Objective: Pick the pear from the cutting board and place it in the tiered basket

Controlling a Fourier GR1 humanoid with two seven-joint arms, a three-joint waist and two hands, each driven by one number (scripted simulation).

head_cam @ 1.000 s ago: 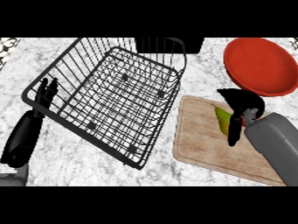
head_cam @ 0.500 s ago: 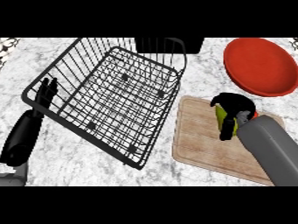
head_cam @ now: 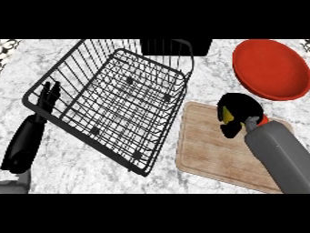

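**Closing on the pear: grasp looks made, lift not confirmed**

Starting nearest: two grey forearms in from the lower edge. Cutting board (head_cam: 207, 152) at lower right. Over its far right corner, right hand (head_cam: 241, 109) curled round the pear (head_cam: 229, 117), with only a sliver of yellow-green showing between the fingers. Left hand (head_cam: 47, 98) parked at left, just beside the basket rim, fingers straight and up, holding nothing.

Versus a second ago: more pear on show then, under looser fingers. Now wrapped and nearly hidden, hand nudged slightly left. Reads as grasp step done, transfer not started. Cannot tell whether pear is off the board or touching it.

Next, by judgement: lift, carry left over the wire wall, release inside. Risk: clipping that wall on the way in.

Further out: tiered basket (head_cam: 90, 138) centre-left, tilted wire tray. Farthest: red plate (head_cam: 272, 68) upper right, apart from the board.

Count: one pear, one board, one basket, one plate, two hands.
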